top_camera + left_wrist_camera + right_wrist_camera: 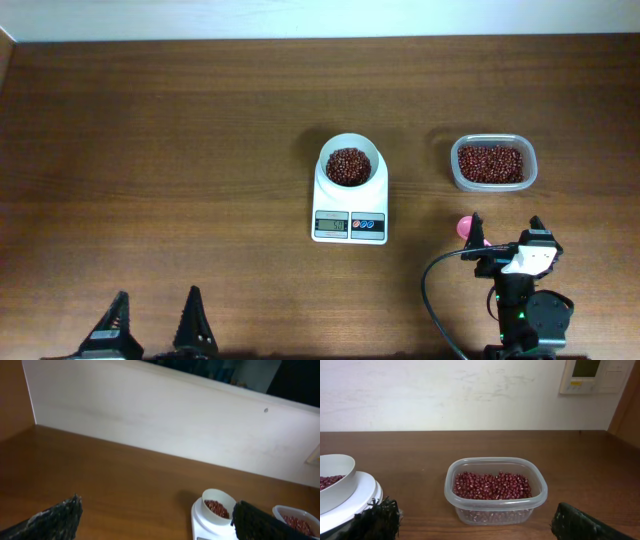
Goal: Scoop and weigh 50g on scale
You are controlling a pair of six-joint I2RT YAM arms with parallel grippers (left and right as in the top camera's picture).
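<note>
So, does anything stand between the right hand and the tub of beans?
Nothing visible: only bare table lies between the open right hand and the tub of beans. The pink spoon sits off to the hand's side.

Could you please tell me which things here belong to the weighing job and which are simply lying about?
For the job:
- scale
- beans on the scale
- clear tub holding more beans
- pink spoon

Just lying about:
- wall panel
</note>
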